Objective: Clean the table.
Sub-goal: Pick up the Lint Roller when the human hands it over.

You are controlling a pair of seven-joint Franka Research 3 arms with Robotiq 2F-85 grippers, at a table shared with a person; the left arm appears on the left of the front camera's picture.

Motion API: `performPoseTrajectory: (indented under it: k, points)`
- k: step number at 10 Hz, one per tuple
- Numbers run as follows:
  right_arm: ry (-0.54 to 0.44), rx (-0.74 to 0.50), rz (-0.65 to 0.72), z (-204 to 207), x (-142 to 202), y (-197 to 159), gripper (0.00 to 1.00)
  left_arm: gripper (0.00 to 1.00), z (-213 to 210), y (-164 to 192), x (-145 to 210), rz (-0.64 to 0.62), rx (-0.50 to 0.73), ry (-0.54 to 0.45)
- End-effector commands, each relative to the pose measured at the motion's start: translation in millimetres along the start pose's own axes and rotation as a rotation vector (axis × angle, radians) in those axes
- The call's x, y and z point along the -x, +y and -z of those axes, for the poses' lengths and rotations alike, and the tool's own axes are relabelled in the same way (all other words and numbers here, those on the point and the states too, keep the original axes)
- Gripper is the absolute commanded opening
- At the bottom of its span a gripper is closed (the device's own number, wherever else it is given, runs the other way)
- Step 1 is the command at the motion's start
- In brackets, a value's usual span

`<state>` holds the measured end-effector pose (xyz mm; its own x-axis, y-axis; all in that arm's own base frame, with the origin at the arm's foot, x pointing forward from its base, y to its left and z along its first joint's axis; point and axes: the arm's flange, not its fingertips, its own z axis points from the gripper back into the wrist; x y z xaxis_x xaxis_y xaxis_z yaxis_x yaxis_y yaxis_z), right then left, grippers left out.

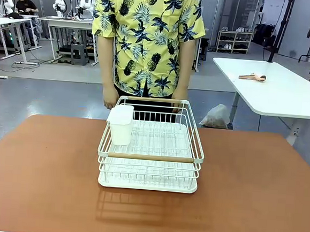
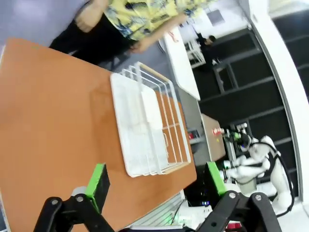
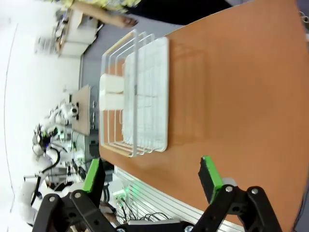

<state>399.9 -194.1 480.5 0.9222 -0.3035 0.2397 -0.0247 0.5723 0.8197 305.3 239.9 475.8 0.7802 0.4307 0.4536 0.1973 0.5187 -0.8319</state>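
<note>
1. Looks like you're barely getting going here. The dish rack with its white container is sitting in the middle of the table, and the person's hand is hanging by its far rim.
2. Your left gripper and right gripper are both gaping wide and carrying nothing. They're hovering over the table's near edge, which is stretching out below and ahead of them, with the rack well apart.

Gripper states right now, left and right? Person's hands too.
Left gripper: open, holding nothing.
Right gripper: open, holding nothing.
Person's hands: by the far rim of the dish rack; grip cannot be told.
</note>
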Motion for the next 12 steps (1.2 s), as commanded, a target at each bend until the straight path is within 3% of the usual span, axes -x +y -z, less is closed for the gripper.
performPoseTrajectory:
  k: [1, 4, 12]
  points:
    - [0.009, 0.052, 0.061, -10.1, -0.3, -4.5, 1.00, 1.00, -20.6, -7.7, 1.3, -0.039, -0.031, -0.075]
    - [-0.033, 0.056, 0.122, -31.3, 2.1, -32.4, 1.00, 1.00, -42.6, -9.2, 6.1, -0.046, -0.054, -0.111]
    - [-0.047, 0.058, 0.094, -31.1, 4.7, -42.2, 1.00, 1.00, -45.5, -2.6, 5.5, -0.026, -0.077, -0.101]
